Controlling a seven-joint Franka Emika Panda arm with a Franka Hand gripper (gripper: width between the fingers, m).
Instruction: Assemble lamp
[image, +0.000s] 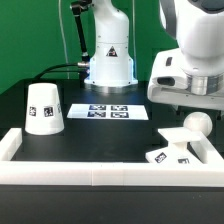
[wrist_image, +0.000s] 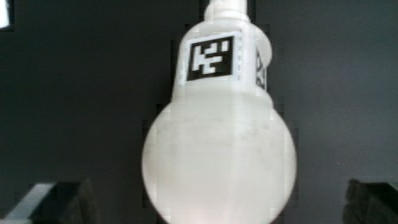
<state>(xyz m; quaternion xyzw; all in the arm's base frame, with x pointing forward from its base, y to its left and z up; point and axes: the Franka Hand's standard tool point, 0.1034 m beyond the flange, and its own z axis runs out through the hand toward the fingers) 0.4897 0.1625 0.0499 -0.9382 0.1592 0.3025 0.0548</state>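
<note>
The white bulb (image: 190, 128) lies flat at the exterior view's right, ball end toward the camera, just behind the flat angular base (image: 168, 156); I cannot tell whether they touch. My gripper (image: 192, 103) hangs right over the ball. In the wrist view the bulb (wrist_image: 222, 130) fills the middle, with its square tag toward the narrow end. My gripper (wrist_image: 217, 205) is open. Its dark fingers (wrist_image: 50, 202) stand either side of the ball end with gaps, not touching it. The tapered shade (image: 44, 108) stands mouth down at the exterior view's left.
The marker board (image: 108, 111) lies flat in the middle at the back. A long white border frame (image: 100, 176) runs along the front and both sides. The robot's white pedestal (image: 108, 60) stands behind the board.
</note>
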